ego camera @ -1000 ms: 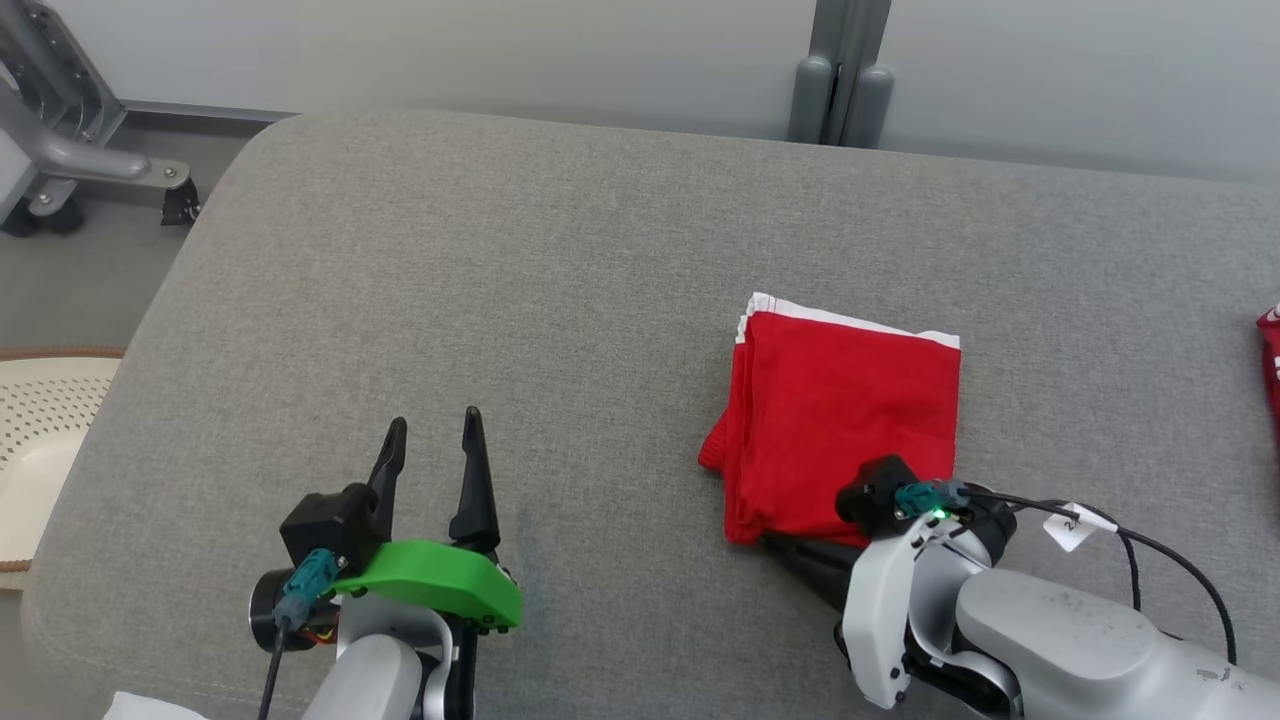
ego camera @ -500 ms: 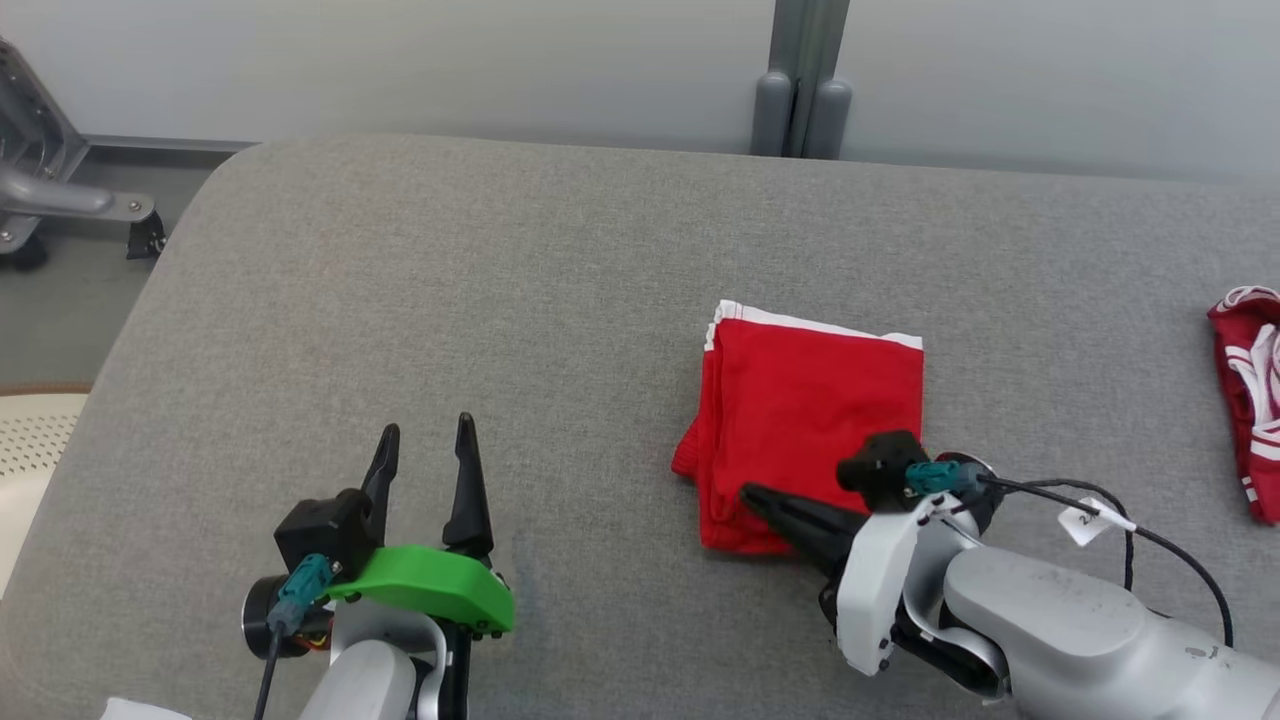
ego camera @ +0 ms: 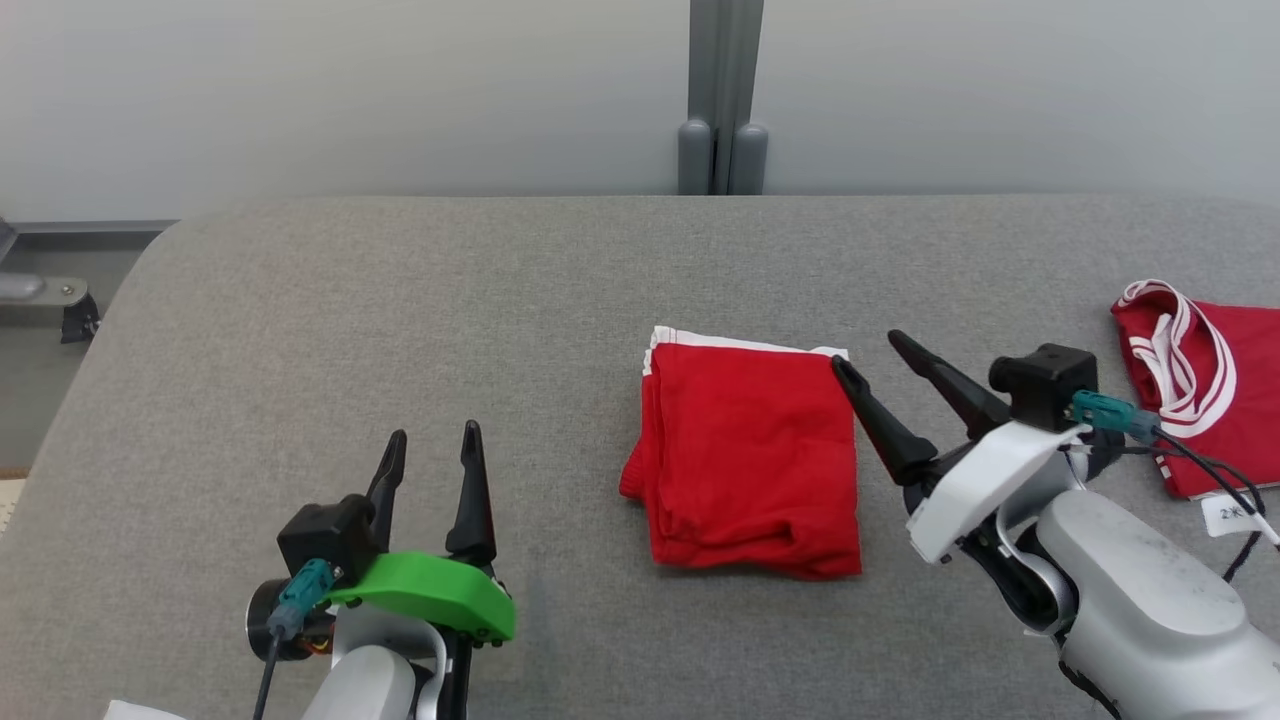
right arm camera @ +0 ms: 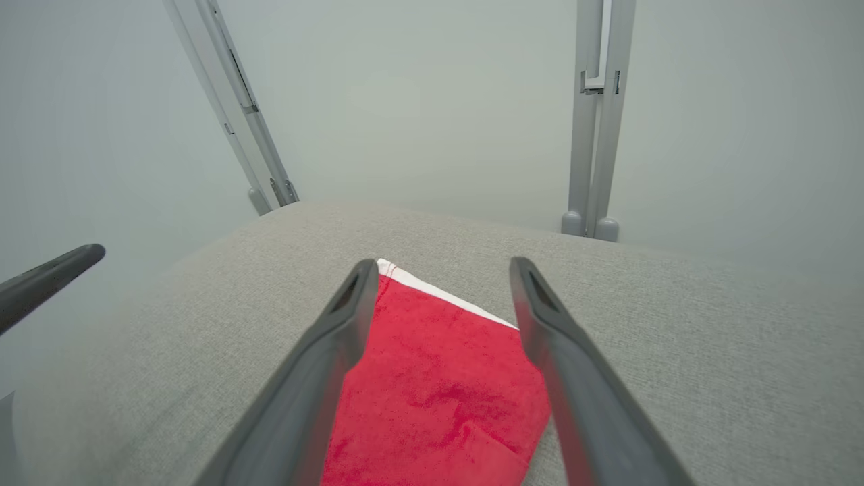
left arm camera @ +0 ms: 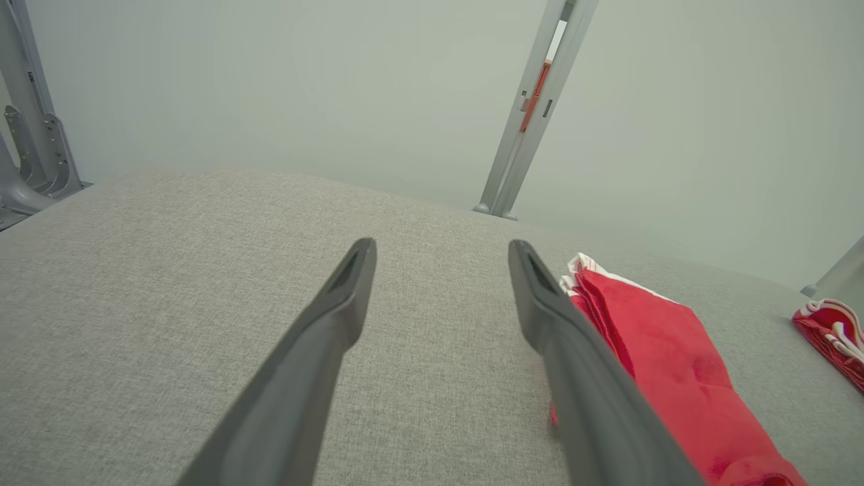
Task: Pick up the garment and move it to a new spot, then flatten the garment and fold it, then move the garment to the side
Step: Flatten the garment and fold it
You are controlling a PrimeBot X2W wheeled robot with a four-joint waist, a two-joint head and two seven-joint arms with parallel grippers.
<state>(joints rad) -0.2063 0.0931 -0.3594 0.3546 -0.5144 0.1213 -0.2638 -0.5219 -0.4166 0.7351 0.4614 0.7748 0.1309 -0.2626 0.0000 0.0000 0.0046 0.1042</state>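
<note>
garment (ego camera: 750, 460): red, folded, lying at frame centre on the grey cushion (ego camera: 400, 300) | my right gripper (ego camera: 868, 352): fingers spread, holding nothing, tips by its upper-right corner | my left gripper (ego camera: 434, 432): fingers spread, empty, lower left, well apart

Garment (ego camera: 750, 470) matt cloth; tabletop (ego camera: 400, 300) coarse woven fabric.

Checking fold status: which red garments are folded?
The plain red cloth garment in the middle, a neat rectangle with a white edge. The red white-striped garment at the right lies folded too.
</note>
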